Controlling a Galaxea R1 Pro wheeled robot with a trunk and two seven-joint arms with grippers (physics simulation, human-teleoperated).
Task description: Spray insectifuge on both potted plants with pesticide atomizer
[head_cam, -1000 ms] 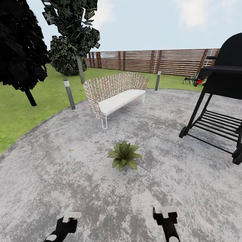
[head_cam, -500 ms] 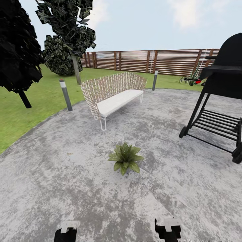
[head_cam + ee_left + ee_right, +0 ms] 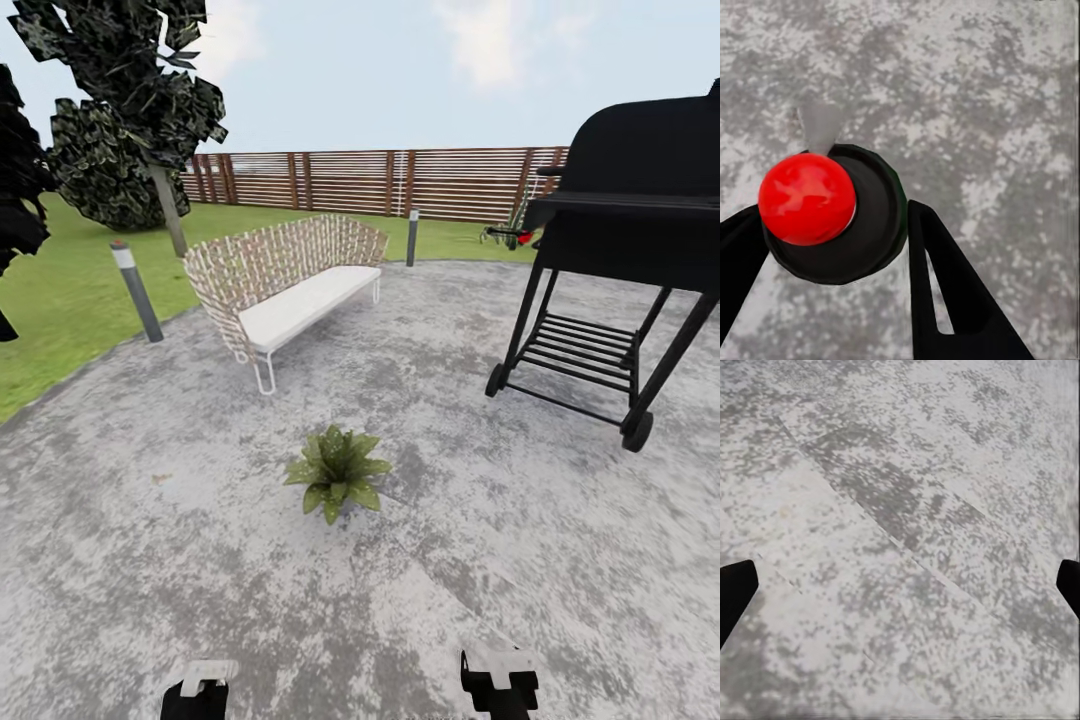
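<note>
One potted plant (image 3: 335, 472), a low rosette of speckled green leaves, sits on the grey stone patio (image 3: 150, 560) of the garden, straight ahead of me. In the left wrist view my left gripper (image 3: 832, 214) is shut on the pesticide atomizer (image 3: 874, 225), seen end-on as a dark round body with a green-tinged rim and a red ball on it. My right gripper (image 3: 900, 585) is open over bare paving, its fingertips (image 3: 735, 589) at the picture's edges. In the head view both grippers sit low, the left gripper (image 3: 200, 685) and the right gripper (image 3: 498, 680), well short of the plant.
A woven bench (image 3: 285, 280) with a white seat stands beyond the plant. A black grill on wheels (image 3: 610, 260) is at the right. Grey bollard lamps (image 3: 135, 290) edge the patio. Lawn, dark trees (image 3: 120, 110) and a brown slatted fence (image 3: 400, 185) lie behind.
The whole head view has shifted left, so the camera turned right: the grill shows more fully, the trees less. The grippers sit lower in view than a second ago.
</note>
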